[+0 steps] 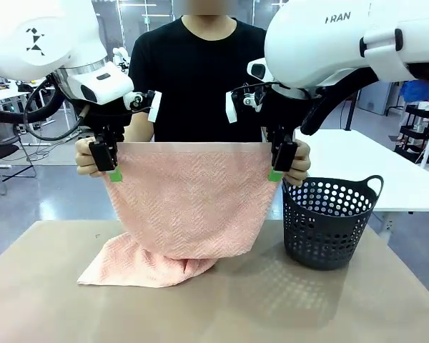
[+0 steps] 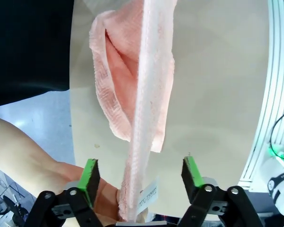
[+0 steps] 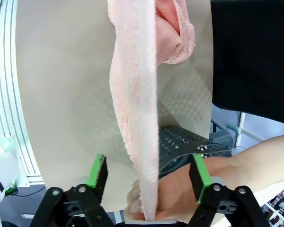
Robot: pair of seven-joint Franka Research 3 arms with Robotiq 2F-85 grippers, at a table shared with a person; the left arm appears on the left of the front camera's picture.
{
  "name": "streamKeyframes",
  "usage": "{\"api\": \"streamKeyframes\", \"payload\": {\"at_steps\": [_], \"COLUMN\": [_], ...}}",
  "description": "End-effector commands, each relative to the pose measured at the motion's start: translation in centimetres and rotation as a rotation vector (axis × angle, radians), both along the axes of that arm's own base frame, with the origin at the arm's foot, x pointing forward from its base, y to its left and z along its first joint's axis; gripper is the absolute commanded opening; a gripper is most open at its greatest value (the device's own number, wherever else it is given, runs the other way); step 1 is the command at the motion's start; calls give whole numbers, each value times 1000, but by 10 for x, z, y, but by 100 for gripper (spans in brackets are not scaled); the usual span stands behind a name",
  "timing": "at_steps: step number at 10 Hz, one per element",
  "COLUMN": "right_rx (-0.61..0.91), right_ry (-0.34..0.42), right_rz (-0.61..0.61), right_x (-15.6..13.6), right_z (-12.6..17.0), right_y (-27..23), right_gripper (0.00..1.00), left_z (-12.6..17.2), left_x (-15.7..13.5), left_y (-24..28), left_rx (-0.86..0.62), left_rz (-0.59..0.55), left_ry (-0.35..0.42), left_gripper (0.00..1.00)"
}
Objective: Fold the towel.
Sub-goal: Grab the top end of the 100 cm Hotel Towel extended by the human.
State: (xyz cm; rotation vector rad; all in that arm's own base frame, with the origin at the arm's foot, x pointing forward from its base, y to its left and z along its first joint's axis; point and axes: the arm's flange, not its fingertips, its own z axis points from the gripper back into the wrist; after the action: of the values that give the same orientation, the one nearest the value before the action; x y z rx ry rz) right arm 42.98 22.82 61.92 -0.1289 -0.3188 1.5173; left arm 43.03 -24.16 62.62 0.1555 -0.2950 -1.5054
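1. Step in hand, as I judge it: the handover. A person at the far side holds the towel (image 1: pixel 189 200) stretched up by its two top corners, with a hand at the robot's left (image 1: pixel 86 158) and a hand at the robot's right (image 1: pixel 298 166)
2. The towel hangs as a flat sheet above the bench (image 1: pixel 43 300). Its lower end lies bunched on the bench, well left of the dark basket (image 1: pixel 329 221)
3. Left jaws: released, at the towel's top corner on the robot's left. In the left wrist view the green pads (image 2: pixel 90 172) stand wide apart, with the towel's border band running up between them and touching neither
4. Right jaws: released as well, at the other top corner. In the right wrist view the pads (image 3: pixel 199 172) straddle the towel's edge, and the person's fingers pinch the cloth just behind
5. Next move calls for both jaws to clench on the corners clear of the person's fingers. The person can then let go, and the top edge can be carried down over the lower end
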Motion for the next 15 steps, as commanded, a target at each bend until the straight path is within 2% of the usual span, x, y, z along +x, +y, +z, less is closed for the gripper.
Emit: {"api": "streamKeyframes", "payload": {"at_steps": [1, 2, 3, 4, 5, 6, 10, 11, 12, 15], "right_rx": [-17, -18, -17, -13, -12, -11, 6, 30, 3, 3], "right_ry": [-15, -16, -16, -18, -18, -18, -22, 5, -6, -6], "right_rz": [-16, -17, -21, -23, -25, -28, -35, -34, -4, -4], "right_x": [3, 4, 4, 4, 4, 4, 5, 6, 0, 0], "right_z": [1, 1, 1, 2, 2, 2, 4, 1, 2, 2], "right_y": [4, 4, 4, 3, 2, 2, 2, -2, 0, 0], "right_gripper": [0, 38, 0, 0, 0, 0, 0, 0, 0, 0], "left_z": [1, 1, 1, 0, 0, 0, 1, -2, 1, 1], "left_x": [-2, -2, -2, -1, -1, -1, -1, 0, 0, 0], "left_y": [4, 4, 3, 3, 3, 3, 7, 12, 2, 2], "left_rx": [-34, -37, -38, -38, -39, -37, -42, -64, -10, -10], "left_rz": [1, -3, -5, -6, -8, -7, 7, 9, 4, 4], "left_ry": [-6, -4, -2, 2, 4, 5, 10, 23, 2, 2], "left_gripper": [0, 0, 0, 15, 4, 0, 0, 0, 0, 0]}}
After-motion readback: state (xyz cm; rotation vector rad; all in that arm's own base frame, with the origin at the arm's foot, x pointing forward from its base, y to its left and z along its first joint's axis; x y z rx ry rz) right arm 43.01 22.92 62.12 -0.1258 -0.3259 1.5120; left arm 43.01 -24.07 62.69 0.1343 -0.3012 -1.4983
